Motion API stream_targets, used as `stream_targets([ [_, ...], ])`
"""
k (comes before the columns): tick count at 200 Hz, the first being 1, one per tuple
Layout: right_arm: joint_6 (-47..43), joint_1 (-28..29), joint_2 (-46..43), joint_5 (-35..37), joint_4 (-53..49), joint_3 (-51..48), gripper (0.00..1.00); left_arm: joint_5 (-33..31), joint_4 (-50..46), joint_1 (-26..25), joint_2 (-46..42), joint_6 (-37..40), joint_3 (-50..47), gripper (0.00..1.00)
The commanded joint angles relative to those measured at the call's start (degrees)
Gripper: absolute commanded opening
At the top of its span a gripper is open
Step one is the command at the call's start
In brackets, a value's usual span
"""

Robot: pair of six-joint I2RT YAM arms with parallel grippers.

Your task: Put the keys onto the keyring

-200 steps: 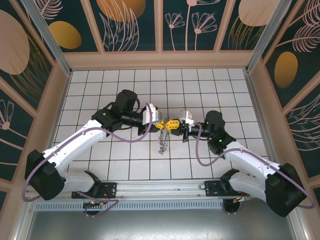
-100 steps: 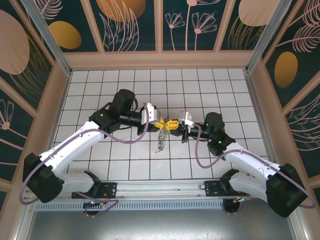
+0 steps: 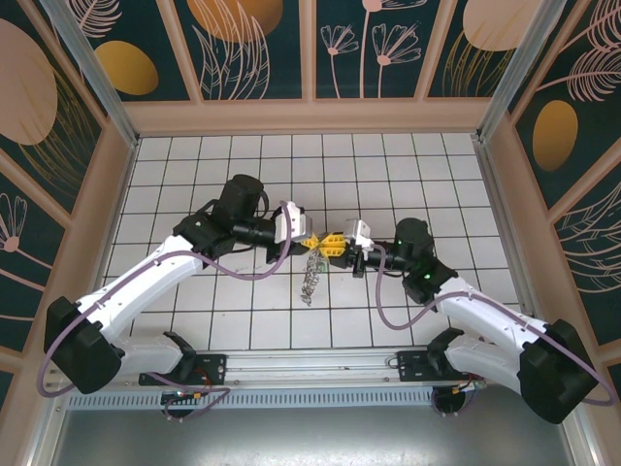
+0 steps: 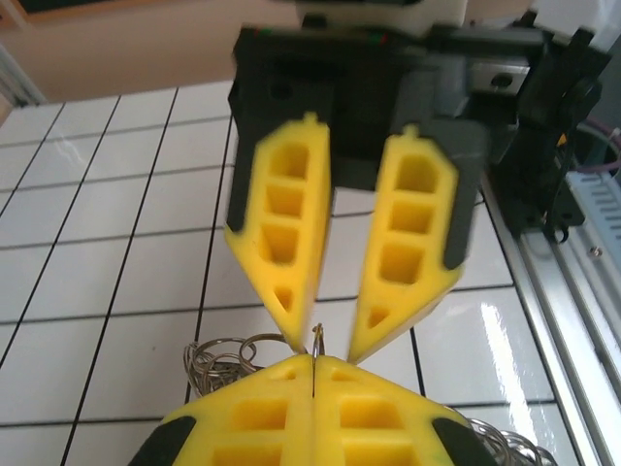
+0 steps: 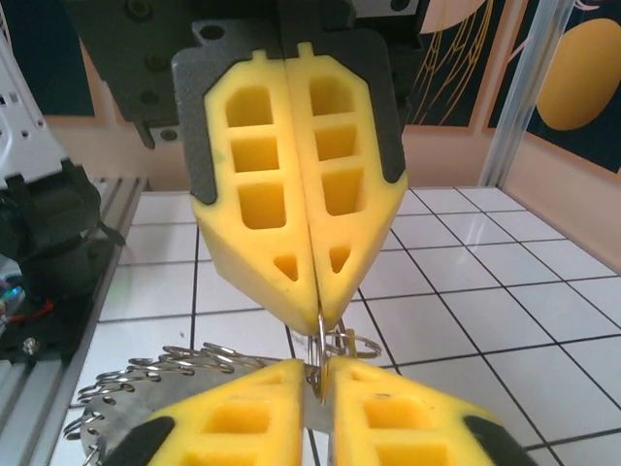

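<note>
We note the left tool [image 3: 315,241] clamped on the keyring [image 3: 310,273] by its wire over the worktop [image 3: 194,165], the right tool [image 3: 331,244] tip-to-tip, jaws slightly parted round it; threading underway, we judge, remainder unclear.

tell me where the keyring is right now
In the top view, the keyring is mid-table, pinched by the left gripper, with the right gripper open just beside it.

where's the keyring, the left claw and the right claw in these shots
keyring [image 3: 310,277], top view, on the bunch of small keys
left claw [image 5: 317,322], right wrist view, where its shut yellow tips meet
right claw [image 4: 325,348], left wrist view, the gap between its parted tips
</note>
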Motion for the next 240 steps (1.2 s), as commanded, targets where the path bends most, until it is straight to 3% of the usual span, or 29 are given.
stream_targets([
  [1, -8.15, 0.36, -0.79, 0.19, -10.8, 4.39, 0.3, -2.54, -3.75, 0.04, -0.32, 3.91, 3.79, 0.0],
  [26, -10.78, 0.36, 0.45, 0.29, -15.74, 7.35, 0.31, -3.17, -6.29, 0.02, 0.86, 5.53, 5.45, 0.0],
  [78, -10.41, 0.45, 3.74, 0.75, -16.33, 10.61, 0.33, -1.44, -8.23, 0.02, 3.07, 6.27, 7.37, 0.0],
  [121, -9.71, 0.62, 5.51, -0.48, -15.57, 11.3, 0.15, -0.84, -7.99, 0.04, 3.47, 6.22, 7.35, 0.0],
  [169, -8.93, 1.41, 7.3, -0.56, -15.04, 12.0, 0.14, 0.37, -5.98, 0.0, 2.82, 5.06, 6.67, 0.0],
  [184, -8.36, 1.5, 7.39, -1.22, -14.37, 11.89, 0.0, 0.27, -6.05, 0.07, 2.86, 4.9, 6.76, 0.0],
  [205, -6.56, 1.38, 6.4, -1.68, -10.89, 10.56, 0.0, 0.01, -5.61, 0.0, 2.35, 3.81, 6.47, 0.0],
  [223, -3.85, 1.08, 4.76, -2.04, -5.82, 8.37, 0.0, 0.96, -4.58, 0.14, 1.29, 1.19, 5.93, 0.18],
  [240, -1.53, 0.64, 3.59, -2.28, -2.07, 6.49, 0.0, 1.96, -3.27, 0.23, -0.33, -0.22, 4.62, 0.22],
])
